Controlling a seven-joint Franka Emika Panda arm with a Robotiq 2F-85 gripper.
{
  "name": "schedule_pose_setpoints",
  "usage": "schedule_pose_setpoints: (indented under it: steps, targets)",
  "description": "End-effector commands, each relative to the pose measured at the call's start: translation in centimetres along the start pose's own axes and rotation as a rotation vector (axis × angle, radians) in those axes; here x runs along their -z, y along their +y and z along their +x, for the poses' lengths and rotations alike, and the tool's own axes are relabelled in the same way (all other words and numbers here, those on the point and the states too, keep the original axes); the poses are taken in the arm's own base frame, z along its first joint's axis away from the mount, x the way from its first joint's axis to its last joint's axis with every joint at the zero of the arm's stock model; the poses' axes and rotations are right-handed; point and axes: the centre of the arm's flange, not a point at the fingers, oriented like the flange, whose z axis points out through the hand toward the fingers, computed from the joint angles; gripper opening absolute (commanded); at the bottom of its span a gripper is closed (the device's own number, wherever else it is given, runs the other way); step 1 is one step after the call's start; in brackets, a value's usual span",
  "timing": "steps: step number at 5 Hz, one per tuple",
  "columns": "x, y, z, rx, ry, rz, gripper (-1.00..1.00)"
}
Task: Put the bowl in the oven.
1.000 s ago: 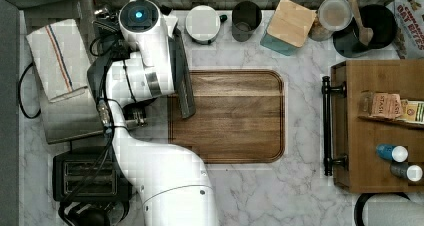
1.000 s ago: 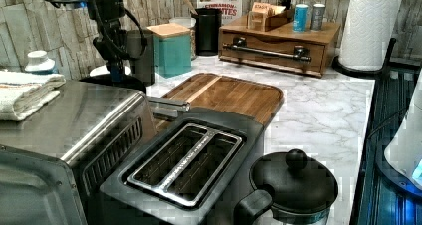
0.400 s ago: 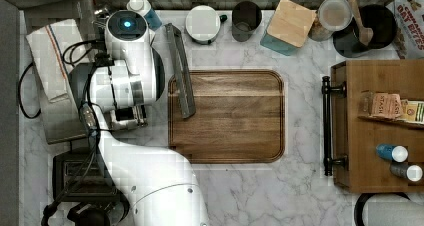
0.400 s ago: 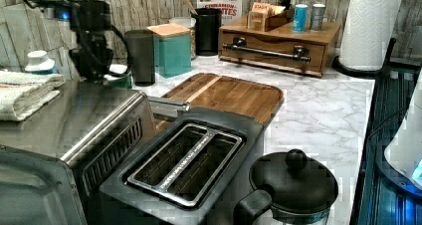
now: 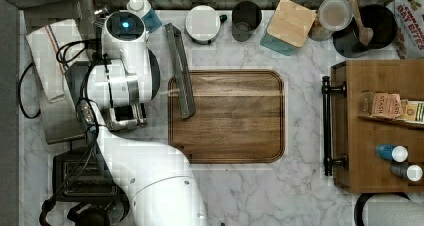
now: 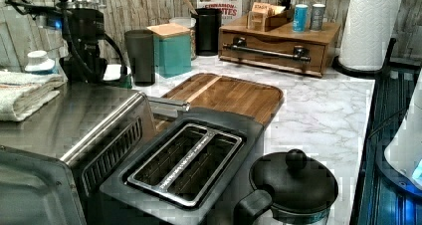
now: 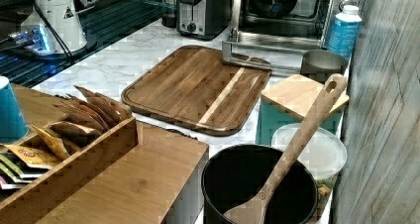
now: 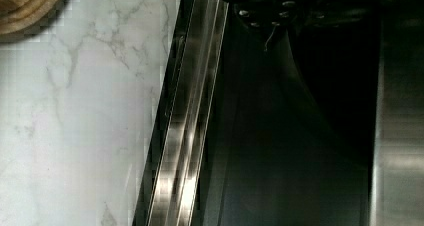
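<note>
I see my arm's wrist head (image 5: 123, 31) over the oven (image 7: 292, 16) at the top view's left, its door (image 5: 181, 71) dropped onto the marble table (image 5: 300, 196), the black bowl (image 7: 270, 1) inside the oven; whether the hand is apart or together I cannot tell.

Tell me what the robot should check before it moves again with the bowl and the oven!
1. Oven door open: ok, it lies flat, with its bar handle over the cutting board's edge.
2. Bowl inside: probably ok; the right view shows a dark round shape in the oven's mouth.
3. Bowl resting on the rack: cannot tell, it is too dark in there.
4. Hold on the bowl: cannot tell.
5. Blue bottle out of the way: ok, it stands beside the oven, apart from the door.
6. Arm lined up: ok, it sits above the open door.
</note>
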Motion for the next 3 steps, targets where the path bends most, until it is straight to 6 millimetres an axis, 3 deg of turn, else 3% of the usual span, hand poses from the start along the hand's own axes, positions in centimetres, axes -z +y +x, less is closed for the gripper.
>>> schedule_pose_setpoints:
  steps: [1, 2, 3]
  targets:
    - [3.6, 2.4, 3.0, -0.062, 0.125, 0.192, -0.56]
    - [3.9, 3.2, 2.6, -0.080, 0.124, 0.239, 1.00]
    - [4.7, 4.1, 1.6, -0.126, 0.150, 0.239, 1.00]
